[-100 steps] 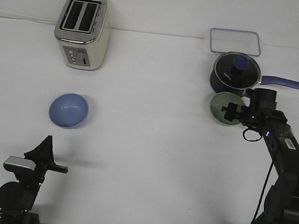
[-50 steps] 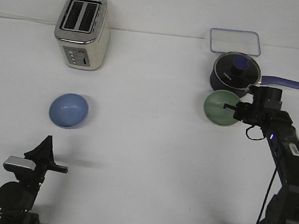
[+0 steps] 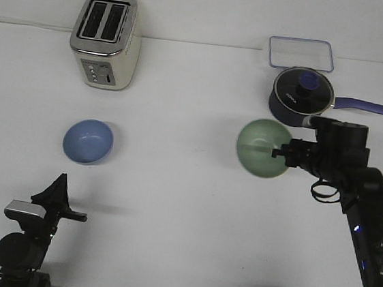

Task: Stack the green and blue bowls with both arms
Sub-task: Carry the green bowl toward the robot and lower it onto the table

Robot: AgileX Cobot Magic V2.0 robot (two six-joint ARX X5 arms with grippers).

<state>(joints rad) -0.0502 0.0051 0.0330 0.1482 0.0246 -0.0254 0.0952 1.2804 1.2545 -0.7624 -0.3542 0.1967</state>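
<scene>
The pale green bowl [image 3: 261, 147] is held off the table at the right, tilted so its inside faces the camera. My right gripper [image 3: 281, 153] is shut on its right rim. The light blue bowl [image 3: 88, 141] sits upright on the white table at the left, in front of the toaster. My left gripper [image 3: 54, 197] rests low at the front left, well in front of the blue bowl and apart from it; its fingers look closed together and hold nothing.
A cream toaster [image 3: 106, 38] stands at the back left. A dark navy saucepan [image 3: 302, 93] with lid and long handle sits at the back right, just behind the green bowl, with a clear lidded container [image 3: 301, 53] behind it.
My right gripper has lifted the green bowl and carried it left and toward the camera, away from the saucepan. The blue bowl and left arm have not moved.
</scene>
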